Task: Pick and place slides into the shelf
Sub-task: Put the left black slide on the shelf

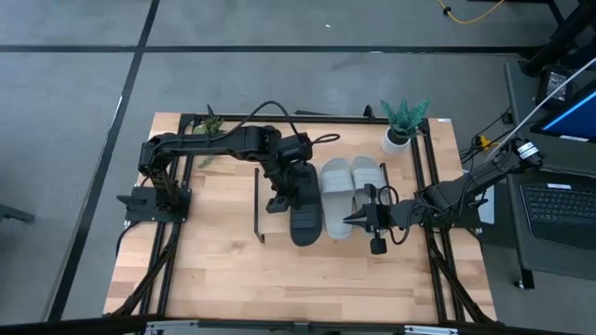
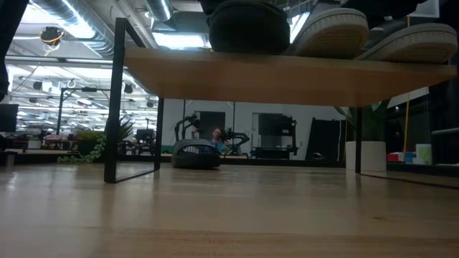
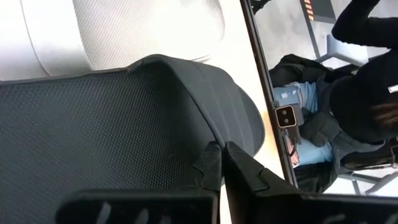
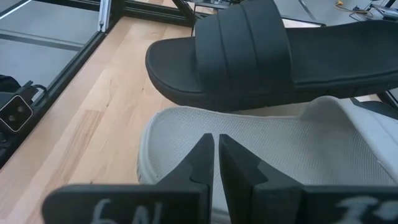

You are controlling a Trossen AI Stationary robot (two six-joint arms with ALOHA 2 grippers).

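Observation:
The shelf (image 1: 270, 223) is a low light-wood board on black wire frames, and the low view shows it from below (image 2: 287, 75). On it lie one black slide (image 1: 307, 212) and two light grey slides (image 1: 335, 191) (image 1: 366, 179), side by side. Their ends overhang the board's near edge (image 2: 247, 25) (image 2: 330, 29). My left gripper (image 1: 284, 197) is shut, low over the black slide (image 3: 124, 124). My right gripper (image 1: 358, 221) is shut at the near end of a grey slide (image 4: 280, 155). A dark rounded thing (image 2: 195, 154) lies on the table beyond the shelf. The second black slide does not show plainly. My left gripper comes down with shut fingertips (image 3: 214, 155) at the black slide's side, by its strap (image 3: 211, 99); I cannot tell whether they touch it. My right gripper points level from the table's right, its shut fingertips (image 4: 205, 149) over the grey slide's footbed; I cannot tell whether they touch it.
A white pot with a green plant (image 1: 402, 126) stands at the table's far right corner, and a small sprig (image 1: 209, 126) at the far left. Black frame rails (image 1: 424, 186) run along the table's sides. A laptop (image 1: 559, 209) sits off the right edge. A person (image 3: 348, 93) shows beyond the table.

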